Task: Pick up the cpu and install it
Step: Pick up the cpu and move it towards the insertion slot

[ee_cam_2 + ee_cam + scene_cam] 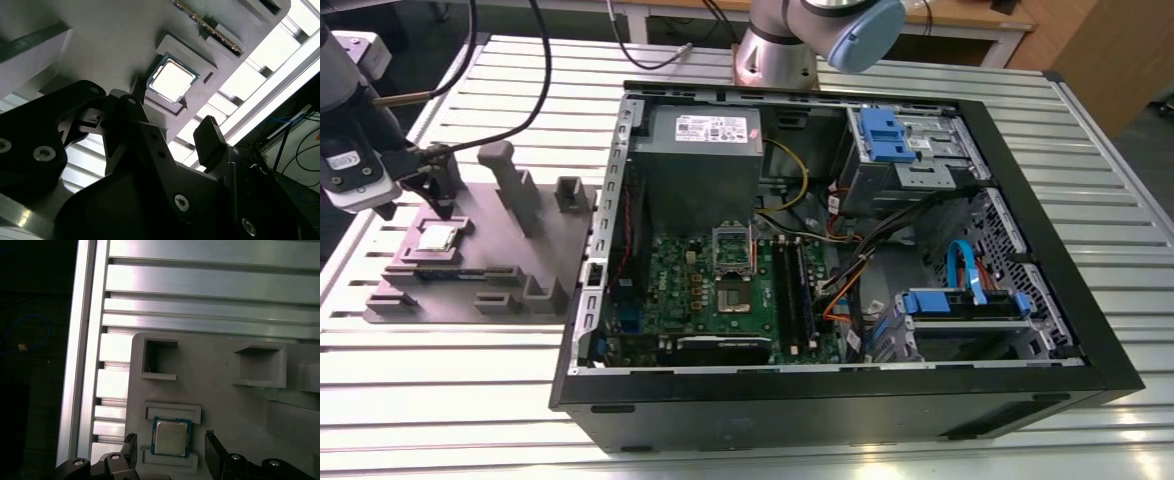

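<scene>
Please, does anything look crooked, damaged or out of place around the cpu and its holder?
Nothing stands out. The cpu lies flat and square in its recess on the grey block. The open gripper has one finger on each side of it, without touching it.

Straight above the cpu [171, 436] the way is free: the gripper [170, 435] hangs there, fingers [214, 452] spread clear of two cpu edges. Raised nest lips [172, 411] guard the other two edges (low ones). Beside the cpu, toward the computer case [587, 300], tall posts [514, 190] of the fixture block [494, 255] stand. On the cpu's opposite side the bench [454, 350] lies low and flat.
</scene>
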Available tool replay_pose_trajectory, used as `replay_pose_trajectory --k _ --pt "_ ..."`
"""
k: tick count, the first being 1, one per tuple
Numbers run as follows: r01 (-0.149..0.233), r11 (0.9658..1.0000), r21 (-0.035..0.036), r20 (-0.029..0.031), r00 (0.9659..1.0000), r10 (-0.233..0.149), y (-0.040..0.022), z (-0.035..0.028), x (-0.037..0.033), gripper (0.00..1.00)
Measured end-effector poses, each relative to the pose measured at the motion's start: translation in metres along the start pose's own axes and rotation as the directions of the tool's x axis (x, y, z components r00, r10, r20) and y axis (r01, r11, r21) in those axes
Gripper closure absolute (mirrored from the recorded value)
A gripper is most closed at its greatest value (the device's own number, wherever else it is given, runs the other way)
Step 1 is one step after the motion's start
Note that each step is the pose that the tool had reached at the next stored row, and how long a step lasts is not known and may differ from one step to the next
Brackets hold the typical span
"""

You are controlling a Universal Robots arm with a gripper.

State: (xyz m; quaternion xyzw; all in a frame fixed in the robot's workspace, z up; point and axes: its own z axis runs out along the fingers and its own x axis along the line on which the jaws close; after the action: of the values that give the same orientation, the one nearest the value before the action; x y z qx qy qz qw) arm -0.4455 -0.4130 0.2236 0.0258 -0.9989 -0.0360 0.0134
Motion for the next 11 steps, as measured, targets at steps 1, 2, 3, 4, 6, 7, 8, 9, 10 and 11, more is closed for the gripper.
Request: replay_pose_trajectory --k 1,2,3,4,6,7,8,9,10,11 --pt "0.000 1.0000 0.0001 0.0000 1.0000 0.000 -0.0001 0.0015 0.0000 0.35" --pt "0.000 1.0000 0.0001 0.0000 1.0000 0.000 -0.0002 0.0030 -0.0001 0.35" --pt "0.000 1.0000 0.0000 0.0001 1.0000 0.000 -0.0002 0.0030 -0.0001 0.35" --pt "0.000 1.0000 0.0000 0.0000 1.0000 0.000 -0.0002 0.0031 -0.0001 0.35" --pt "0.000 1.0000 0.0000 0.0000 1.0000 0.000 -0.0002 0.0031 -0.0001 0.35" --pt "0.000 1.0000 0.0000 0.0000 1.0000 0.000 -0.0003 0.0037 -0.0001 0.35" --pt "0.000 1.0000 0.0000 0.0000 1.0000 0.000 -0.0003 0.0043 -0.0001 0.35" --pt "0.000 1.0000 0.0000 0.0001 1.0000 0.000 -0.0003 0.0044 -0.0001 0.35" --pt "0.000 1.0000 0.0000 0.0000 1.0000 0.000 -0.0003 0.0044 -0.0001 0.35" --pt "0.000 1.0000 0.0000 0.0001 1.0000 0.000 -0.0003 0.0044 -0.0001 0.35"
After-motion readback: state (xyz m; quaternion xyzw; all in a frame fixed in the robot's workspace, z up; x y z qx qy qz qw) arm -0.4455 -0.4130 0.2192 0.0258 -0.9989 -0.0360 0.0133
